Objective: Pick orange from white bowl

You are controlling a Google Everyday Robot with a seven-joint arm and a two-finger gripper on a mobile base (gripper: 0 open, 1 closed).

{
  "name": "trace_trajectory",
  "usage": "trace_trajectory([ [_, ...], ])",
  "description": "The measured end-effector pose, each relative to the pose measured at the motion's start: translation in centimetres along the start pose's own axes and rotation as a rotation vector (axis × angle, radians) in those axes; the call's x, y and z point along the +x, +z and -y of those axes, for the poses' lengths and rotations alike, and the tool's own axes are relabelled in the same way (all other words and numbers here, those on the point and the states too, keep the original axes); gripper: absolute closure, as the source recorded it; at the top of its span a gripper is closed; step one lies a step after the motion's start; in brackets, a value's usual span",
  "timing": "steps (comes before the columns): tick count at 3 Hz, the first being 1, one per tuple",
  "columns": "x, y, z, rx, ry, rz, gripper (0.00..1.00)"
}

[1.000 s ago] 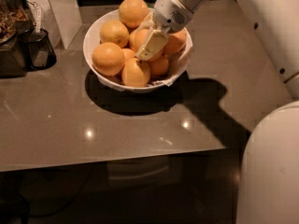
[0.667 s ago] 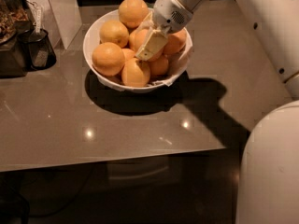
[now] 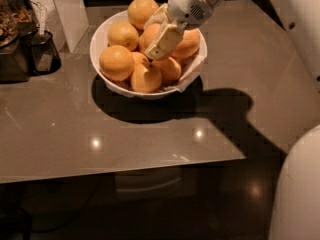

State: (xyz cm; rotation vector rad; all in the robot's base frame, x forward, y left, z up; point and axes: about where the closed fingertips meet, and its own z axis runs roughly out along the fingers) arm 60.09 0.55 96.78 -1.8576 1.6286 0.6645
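In the camera view, the white bowl [image 3: 96, 48] sits on a grey-brown table [image 3: 235, 54] and is heaped with oranges [image 3: 116, 62] that rise above its rim. A crinkled white liner [image 3: 194, 73] shows along the bowl's right edge, between the fruit and the wall.

The gripper [image 3: 161, 41] is over the bowl's middle, having entered across its back right rim at the end of the white arm [image 3: 190, 4]. Its cream tip slants down and to the left, with its lower end among the fruit at the bowl's centre. The middle orange [image 3: 146, 35] lies just left of that tip and touches or nearly touches it. Another orange [image 3: 189, 44] sits just right of the tip, against the bowl's right wall. The gripper is shut, but whether it holds anything thin cannot be told, because its housing and the fruit hide the far side.

The back orange [image 3: 142, 11] is highest, at the bowl's rear rim. The front orange [image 3: 146, 78] rests against the near wall, below the tip.

A dark container [image 3: 45, 54] stands well left of the bowl, with a white upright panel [image 3: 67, 14] behind it. The arm's shadow [image 3: 220, 109] falls on the table right of and in front of the bowl. The robot's white body [image 3: 300, 194] fills the corner far to the bowl's front right.
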Motion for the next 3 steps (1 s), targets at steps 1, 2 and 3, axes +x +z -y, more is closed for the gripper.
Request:
trace_trajectory([
  [1,-2.4,-3.4,-2.9,0.056,-0.030,0.098,1.00],
  [2,-3.4,-4.7,-5.0,0.086,-0.032,0.139,1.00],
  [3,-3.4,-4.7,-5.0,0.086,-0.032,0.139,1.00],
])
